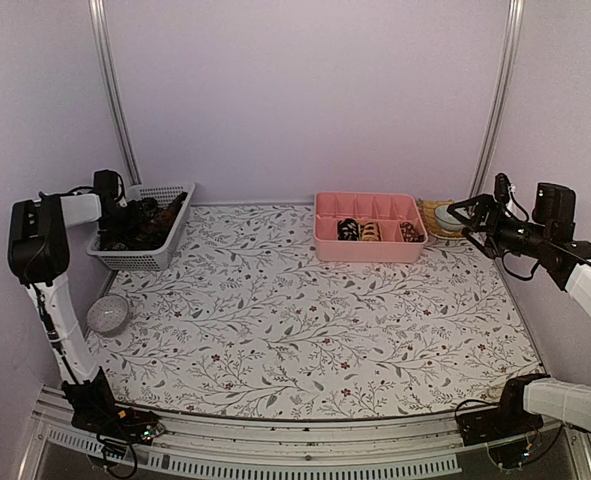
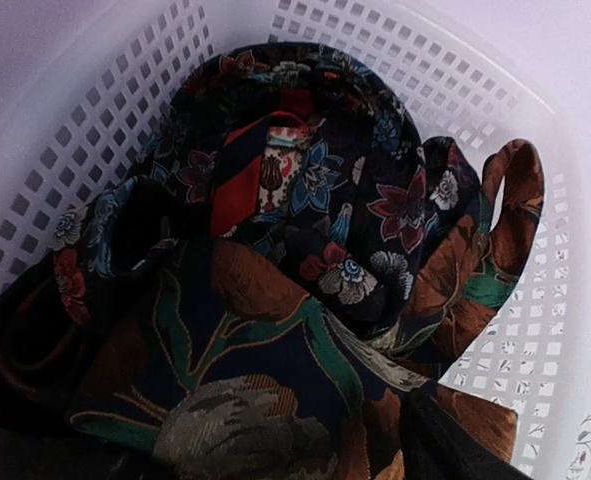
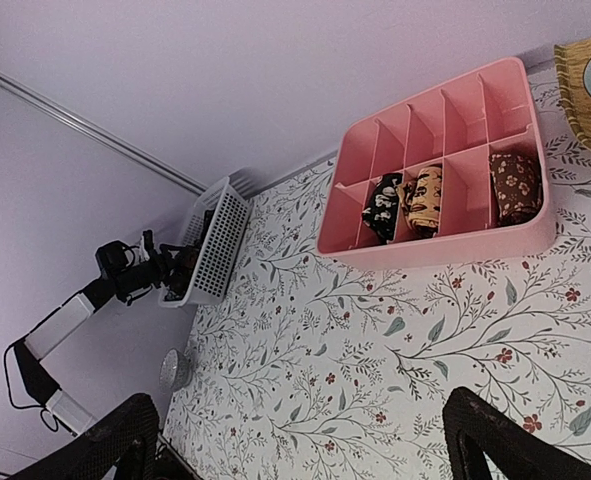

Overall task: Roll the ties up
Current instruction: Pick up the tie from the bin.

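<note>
A floral tablecloth [image 1: 305,330] lay spread flat. A white mesh basket [image 1: 147,262] sat at its far left corner, a pink compartment tray [image 1: 370,247] at the far edge, right of centre. Just right of the tray stood a woven dish [image 1: 437,222], perhaps holding a pale bowl. A small silvery round object [image 1: 108,313] lay near the basket.

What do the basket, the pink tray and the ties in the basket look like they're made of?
Basket: likely white plastic, moulded into a grid of square holes. Tray: smooth matte pink plastic, by its thin moulded dividers. Ties: soft woven fabric, perhaps silk; they fold loosely and carry floral patterns.
</note>
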Robot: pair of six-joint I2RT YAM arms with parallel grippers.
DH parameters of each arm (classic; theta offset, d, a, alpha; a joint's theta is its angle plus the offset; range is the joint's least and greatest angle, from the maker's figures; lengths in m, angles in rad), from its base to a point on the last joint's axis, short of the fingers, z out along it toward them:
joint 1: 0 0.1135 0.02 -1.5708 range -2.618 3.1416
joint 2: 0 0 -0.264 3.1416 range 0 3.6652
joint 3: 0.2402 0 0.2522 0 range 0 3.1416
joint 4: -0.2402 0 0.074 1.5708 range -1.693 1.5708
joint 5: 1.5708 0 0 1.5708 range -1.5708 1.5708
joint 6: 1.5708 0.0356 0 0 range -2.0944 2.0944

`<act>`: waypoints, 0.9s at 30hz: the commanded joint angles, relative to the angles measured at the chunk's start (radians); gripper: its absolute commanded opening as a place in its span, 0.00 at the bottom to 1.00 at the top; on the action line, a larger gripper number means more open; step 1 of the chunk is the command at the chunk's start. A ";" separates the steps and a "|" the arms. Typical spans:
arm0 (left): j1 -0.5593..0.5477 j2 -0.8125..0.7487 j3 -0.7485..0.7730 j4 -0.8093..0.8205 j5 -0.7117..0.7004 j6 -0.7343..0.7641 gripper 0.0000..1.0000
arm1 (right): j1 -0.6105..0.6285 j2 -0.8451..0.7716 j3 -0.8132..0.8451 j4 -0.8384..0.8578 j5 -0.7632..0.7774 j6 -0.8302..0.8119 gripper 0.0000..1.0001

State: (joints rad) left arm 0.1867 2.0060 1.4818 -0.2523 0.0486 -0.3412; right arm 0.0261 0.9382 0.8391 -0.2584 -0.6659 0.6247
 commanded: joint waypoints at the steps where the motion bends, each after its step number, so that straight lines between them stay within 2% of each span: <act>1: 0.010 0.020 0.015 -0.003 0.021 -0.003 0.71 | 0.005 0.005 -0.001 0.032 -0.011 0.012 1.00; 6: 0.010 0.014 0.014 0.023 0.035 -0.014 0.50 | 0.006 0.006 -0.003 0.037 -0.018 0.020 1.00; 7: 0.010 0.008 0.013 0.029 0.046 -0.014 0.41 | 0.006 0.005 -0.004 0.037 -0.018 0.021 1.00; 10: 0.009 -0.021 -0.002 0.061 0.067 -0.024 0.22 | 0.007 0.002 -0.004 0.036 -0.020 0.020 1.00; 13: 0.007 -0.073 -0.024 0.098 0.093 -0.030 0.09 | 0.008 -0.001 -0.004 0.039 -0.024 0.024 1.00; 17: -0.003 -0.124 -0.036 0.119 0.103 -0.028 0.00 | 0.008 0.000 -0.003 0.047 -0.035 0.032 1.00; 27: -0.069 -0.290 -0.064 0.175 0.156 -0.031 0.00 | 0.009 -0.004 -0.002 0.053 -0.044 0.042 0.99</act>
State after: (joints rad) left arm 0.1596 1.7821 1.4292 -0.1265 0.1631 -0.3706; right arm 0.0280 0.9382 0.8391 -0.2356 -0.6918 0.6590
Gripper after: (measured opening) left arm 0.006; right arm 0.995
